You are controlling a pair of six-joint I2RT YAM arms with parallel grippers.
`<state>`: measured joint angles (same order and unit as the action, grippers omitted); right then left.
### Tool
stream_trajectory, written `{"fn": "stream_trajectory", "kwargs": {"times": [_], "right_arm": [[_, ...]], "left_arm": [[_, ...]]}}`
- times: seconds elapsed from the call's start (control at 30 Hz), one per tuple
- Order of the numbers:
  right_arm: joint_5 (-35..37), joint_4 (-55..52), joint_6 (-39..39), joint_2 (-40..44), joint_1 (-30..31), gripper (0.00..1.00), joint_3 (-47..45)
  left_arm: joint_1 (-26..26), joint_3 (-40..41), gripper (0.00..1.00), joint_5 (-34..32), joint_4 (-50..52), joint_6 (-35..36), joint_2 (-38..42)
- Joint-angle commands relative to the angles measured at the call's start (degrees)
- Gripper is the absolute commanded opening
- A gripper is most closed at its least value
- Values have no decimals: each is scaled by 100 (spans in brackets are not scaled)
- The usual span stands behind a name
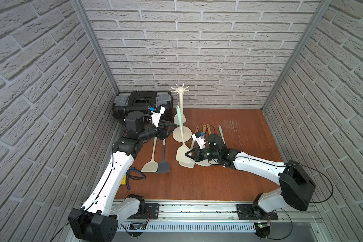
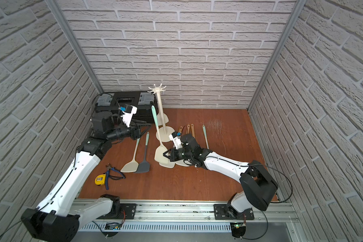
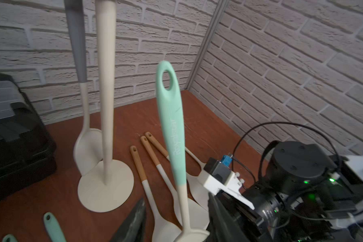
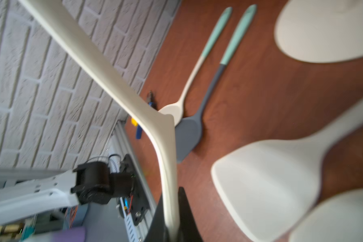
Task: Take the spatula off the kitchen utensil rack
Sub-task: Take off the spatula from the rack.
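**While We Are Gripping Low**

As our right gripper (image 1: 186, 155) is clamping tight on the blade's edge, the spatula (image 3: 170, 117) is leaning handle-up just beside the pole of the kitchen utensil rack (image 1: 180, 90), its tip below the hooks. Our left gripper (image 1: 173, 125) is hovering near that pole; we cannot tell its jaws' spacing. Bare table (image 1: 228, 178) is lying open toward the front rail (image 1: 197, 207).

Both top views look down from high over the front rail (image 1: 197, 207) onto the whole desk (image 1: 208, 184), facing the back wall (image 1: 197, 52). The left wrist camera, low and close, faces the kitchen utensil rack (image 3: 106, 104) and the right arm (image 3: 302, 178). The right wrist camera, closer still, looks along the spatula (image 4: 105, 69) toward the left arm (image 4: 40, 188); both wrist views share the rack's base.
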<state>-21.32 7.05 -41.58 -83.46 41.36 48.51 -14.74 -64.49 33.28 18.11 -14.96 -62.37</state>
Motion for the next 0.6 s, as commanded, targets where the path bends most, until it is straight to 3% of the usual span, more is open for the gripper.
{"fn": "stream_trajectory", "kwargs": {"times": [0.0,0.1,0.2,0.37,0.57], "right_arm": [[1566,325,-821,522,16,3,-371],[1881,310,-1076,657,37,3,-560],[1917,251,-1088,671,72,3,-533],[1657,293,-1038,505,119,3,-382],[1277,554,-1012,270,189,3,-307]], "left_arm": [[-449,29,50,-1745,35,-442,253],[-1107,203,49,-2823,-96,-974,250],[-1575,407,48,-3333,-429,-1641,57],[-2046,84,48,-3258,-587,-1940,-769],[-2190,-296,48,-2912,-779,-2086,-1425]]}}
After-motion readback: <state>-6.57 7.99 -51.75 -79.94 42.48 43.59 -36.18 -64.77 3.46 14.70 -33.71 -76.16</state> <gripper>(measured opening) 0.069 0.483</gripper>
